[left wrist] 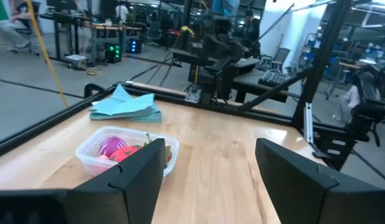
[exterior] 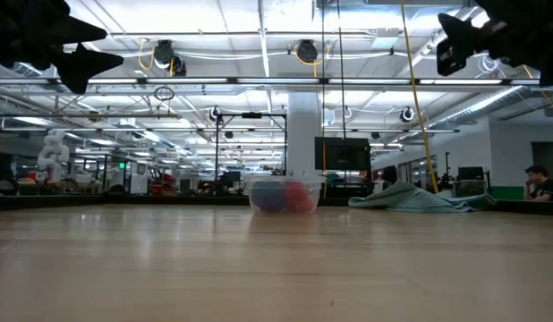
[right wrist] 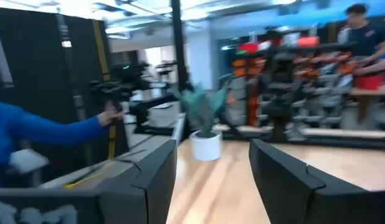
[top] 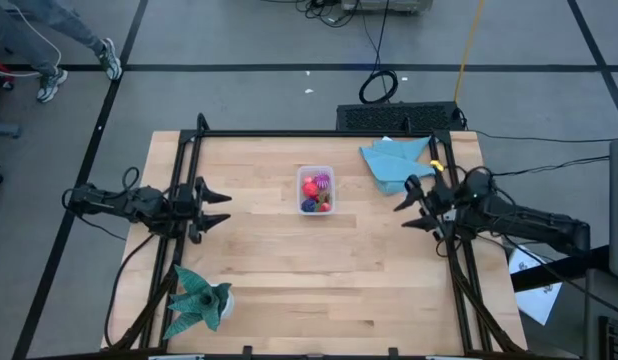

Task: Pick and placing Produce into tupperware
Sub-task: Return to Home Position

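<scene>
The clear tupperware (top: 315,190) stands on the table toward its far side, midway between the arms. Inside it lie several small red, pink and purple fruits (top: 316,191); in the left wrist view the tub (left wrist: 121,152) shows pink and red pieces, and the low view shows it (exterior: 284,194) upright on its base. My left gripper (top: 221,207) hovers open at the table's left edge, high above the wood. My right gripper (top: 403,207) hovers open near the right edge, also raised. Neither holds anything.
A light blue cloth (top: 393,160) lies crumpled at the far right corner of the table. A small white pot with a teal-green folded plant (top: 197,297) stands at the near left corner. A black frame (top: 319,133) edges the table. Bare wood lies between the arms.
</scene>
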### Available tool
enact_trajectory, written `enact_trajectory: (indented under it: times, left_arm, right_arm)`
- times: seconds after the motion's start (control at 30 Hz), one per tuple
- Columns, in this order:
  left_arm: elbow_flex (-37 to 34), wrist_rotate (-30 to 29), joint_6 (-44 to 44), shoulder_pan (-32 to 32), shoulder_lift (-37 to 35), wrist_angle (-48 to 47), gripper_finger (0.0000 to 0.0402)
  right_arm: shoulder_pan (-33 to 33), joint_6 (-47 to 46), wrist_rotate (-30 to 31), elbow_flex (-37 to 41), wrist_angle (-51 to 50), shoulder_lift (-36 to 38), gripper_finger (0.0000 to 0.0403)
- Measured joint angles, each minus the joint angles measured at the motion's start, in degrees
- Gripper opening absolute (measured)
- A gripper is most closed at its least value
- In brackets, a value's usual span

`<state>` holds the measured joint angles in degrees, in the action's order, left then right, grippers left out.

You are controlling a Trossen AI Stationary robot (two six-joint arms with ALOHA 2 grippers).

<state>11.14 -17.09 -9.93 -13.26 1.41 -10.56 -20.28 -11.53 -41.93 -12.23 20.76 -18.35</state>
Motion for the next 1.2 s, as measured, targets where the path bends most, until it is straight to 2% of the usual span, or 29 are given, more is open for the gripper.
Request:
enact_trajectory:
  times: [0.1, 0.3, 0.63, 0.8, 1.2]
  left_arm:
    - [0.0, -1.7, -0.5, 0.0, 0.0, 0.2, 0.0255]
    - [0.0, -2.5, -1.1, 0.0, 0.0, 0.5, 0.0255]
    - [0.0, -2.5, -0.3, 0.0, 0.0, 0.2, 0.0255]
    - [0.0, -2.5, -0.3, 0.0, 0.0, -1.5, 0.0255]
    - [-0.9, -3.7, 1.5, 0.0, 0.0, -2.8, 0.0255]
  right_arm:
    - [3.6, -1.2, 2.3, 3.5, 2.6, 0.0, 0.0194]
    - [8.7, -0.8, 18.0, 7.4, 7.0, -0.1, 0.0194]
    - [11.0, 4.2, 21.1, 7.4, 3.6, -3.0, 0.0194]
    - [11.0, 6.9, 20.8, 7.4, -0.5, -3.9, 0.0194]
    - [11.0, 8.0, 20.7, 7.2, -1.1, -3.9, 0.0194]
